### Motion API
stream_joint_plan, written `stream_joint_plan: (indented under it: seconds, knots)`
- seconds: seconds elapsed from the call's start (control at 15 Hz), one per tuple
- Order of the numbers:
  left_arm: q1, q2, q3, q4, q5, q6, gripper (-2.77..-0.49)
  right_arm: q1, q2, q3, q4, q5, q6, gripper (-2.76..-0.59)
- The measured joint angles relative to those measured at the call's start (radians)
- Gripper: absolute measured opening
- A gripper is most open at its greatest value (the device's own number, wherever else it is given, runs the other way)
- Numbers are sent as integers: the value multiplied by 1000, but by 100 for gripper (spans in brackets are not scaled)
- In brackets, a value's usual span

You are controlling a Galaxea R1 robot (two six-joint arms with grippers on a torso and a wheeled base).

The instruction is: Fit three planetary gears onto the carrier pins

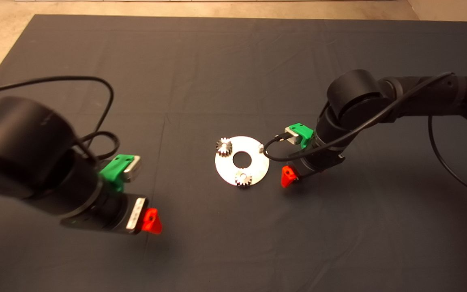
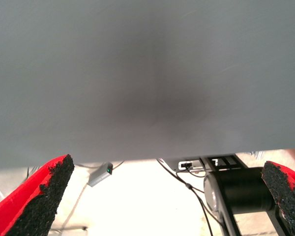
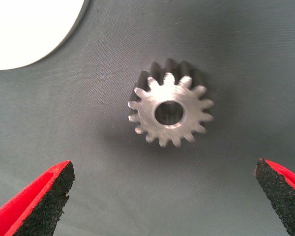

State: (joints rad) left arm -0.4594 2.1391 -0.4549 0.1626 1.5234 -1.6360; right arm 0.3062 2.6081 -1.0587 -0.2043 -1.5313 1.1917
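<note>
Left arm, nearest the head camera, enters from the left edge as a thick black forearm angled down toward the lower centre of the mat point(image 1: 233, 61). Its left end effector point(image 1: 152, 221) hangs over bare mat, well apart from the disc. Left wrist view: fingers point(image 2: 39, 201) spread wide, nothing between the pads; beyond the mat edge, floor, cables and a black cylinder point(image 2: 241, 189) show.

Right arm comes in from the right edge, elbow joint raised, wrist bent steeply down. Right end effector point(image 1: 288, 177) sits low over the mat just beside the disc's right rim; in the head view only one red fingertip shows. Right wrist view: fingers point(image 3: 39, 201) spread wide, pads either side of the loose gear point(image 3: 170, 110) and clear of it. That gear lies flat on the mat, centre hole facing the camera, apart from the disc rim point(image 3: 34, 29) seen at the corner. Head view does not show it; the arm covers that spot.

Silver disc point(image 1: 227, 170) lies flat at mat centre. Two planetary gears seated on it: far-left gear point(image 1: 224, 146) at the upper left rim, near gear point(image 1: 243, 177) at the lower rim. Third carrier pin point(image 1: 261, 147) stands bare at the upper right rim, close to the right wrist's green bracket point(image 1: 300, 134).
</note>
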Motion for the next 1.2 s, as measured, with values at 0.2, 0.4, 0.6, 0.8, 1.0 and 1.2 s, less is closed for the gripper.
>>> stream_joint_plan:
  seconds: [0.2,0.4,0.6,0.8,1.0,1.2]
  knots:
    - [-1,-47,38,0,7,-2,-49,-7,13,-15,-14,2,-23,-61]
    - [-1,-34,50,0,1,-1,-49,-14,15,-25,-41,-1,-51,-61]
    - [-1,-40,61,0,3,-1,-49,-16,21,-30,-69,1,-75,-61]
    - [-1,-44,70,0,2,4,-49,-16,21,-45,-96,1,-99,-61]
    - [-1,-69,72,0,3,25,-49,-16,21,-50,-117,1,-120,-65]
    - [-1,-79,74,0,3,31,-49,-16,22,-53,-125,1,-129,-81]
